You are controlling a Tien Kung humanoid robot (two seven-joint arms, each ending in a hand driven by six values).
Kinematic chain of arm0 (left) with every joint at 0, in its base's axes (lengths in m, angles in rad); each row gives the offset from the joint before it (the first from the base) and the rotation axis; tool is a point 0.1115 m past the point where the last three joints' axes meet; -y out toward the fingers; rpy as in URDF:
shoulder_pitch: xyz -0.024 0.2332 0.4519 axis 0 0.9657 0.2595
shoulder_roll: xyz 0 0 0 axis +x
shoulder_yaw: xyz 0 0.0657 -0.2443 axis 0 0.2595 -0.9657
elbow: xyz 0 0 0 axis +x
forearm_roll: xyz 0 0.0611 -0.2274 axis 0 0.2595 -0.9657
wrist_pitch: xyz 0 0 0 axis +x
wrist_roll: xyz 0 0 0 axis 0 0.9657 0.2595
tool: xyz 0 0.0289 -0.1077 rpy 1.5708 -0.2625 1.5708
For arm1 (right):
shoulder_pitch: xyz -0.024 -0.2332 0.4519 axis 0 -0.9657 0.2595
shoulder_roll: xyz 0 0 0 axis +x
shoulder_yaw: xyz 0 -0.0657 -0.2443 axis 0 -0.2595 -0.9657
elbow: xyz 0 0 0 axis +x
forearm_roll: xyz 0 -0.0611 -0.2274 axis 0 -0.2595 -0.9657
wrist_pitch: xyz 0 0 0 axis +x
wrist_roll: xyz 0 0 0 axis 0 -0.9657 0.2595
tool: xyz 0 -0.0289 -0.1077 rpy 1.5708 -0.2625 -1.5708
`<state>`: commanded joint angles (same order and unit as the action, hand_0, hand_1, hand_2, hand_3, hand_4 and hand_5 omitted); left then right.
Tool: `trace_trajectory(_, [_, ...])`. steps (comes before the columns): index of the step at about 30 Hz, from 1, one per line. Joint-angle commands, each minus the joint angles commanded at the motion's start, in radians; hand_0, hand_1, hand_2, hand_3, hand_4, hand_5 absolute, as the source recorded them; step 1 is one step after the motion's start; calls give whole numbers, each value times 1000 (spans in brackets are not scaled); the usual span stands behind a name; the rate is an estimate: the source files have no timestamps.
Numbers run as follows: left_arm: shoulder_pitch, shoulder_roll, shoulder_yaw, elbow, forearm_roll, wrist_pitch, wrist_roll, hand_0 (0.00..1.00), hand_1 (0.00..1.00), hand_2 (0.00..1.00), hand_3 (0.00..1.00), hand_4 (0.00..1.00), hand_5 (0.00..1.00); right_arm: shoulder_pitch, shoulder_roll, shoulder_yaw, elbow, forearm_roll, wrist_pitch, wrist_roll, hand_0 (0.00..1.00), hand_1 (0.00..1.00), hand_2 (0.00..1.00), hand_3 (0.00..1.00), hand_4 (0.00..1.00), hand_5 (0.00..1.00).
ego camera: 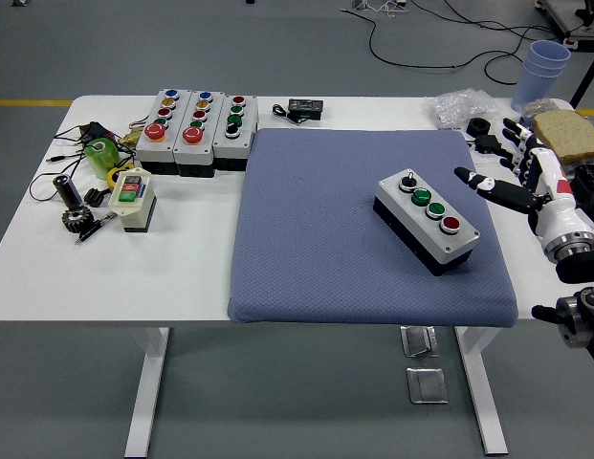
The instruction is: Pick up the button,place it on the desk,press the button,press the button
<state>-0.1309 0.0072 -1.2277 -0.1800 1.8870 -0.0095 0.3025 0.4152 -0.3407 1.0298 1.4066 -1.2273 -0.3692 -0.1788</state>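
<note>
Right robot hand [522, 172] fingers spread, holding nothing, just right of button box [427, 220] on blue mat [316, 239].

Four grey button boxes [427, 221] on view, one small beige one [132, 196], one blue mat [316, 239], one cup stack [541, 69].

- We see the mat [316, 239] bare left of and in front of the button box [427, 221]; a hand could pass freely there.
- Between the right hand [526, 182] and the box we find a narrow open gap, the fingers [483, 182] spread toward it.
- Behind the hand, the sponge [567, 134], cups [543, 69] and plastic bag [459, 103] crowd the bench's [115, 277] right far corner.
- On the left, three control boxes [196, 129], a small switch box [132, 199] and tools block the far part; the near strip is clear.
</note>
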Motion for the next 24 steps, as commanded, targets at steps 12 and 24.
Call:
trace_trajectory(12, [-5, 2, -2, 0, -11, 1, 0, 644, 606, 600, 565, 312, 860, 102, 80, -87, -95, -455, 67, -148, 998, 933, 997, 998, 998, 49])
trace_trajectory(24, [-10, 3, -3, 0, -12, -2, 0, 645, 606, 601, 567, 314, 859, 160, 141, -116, -160, -552, 117, -273, 998, 932, 998, 998, 998, 61])
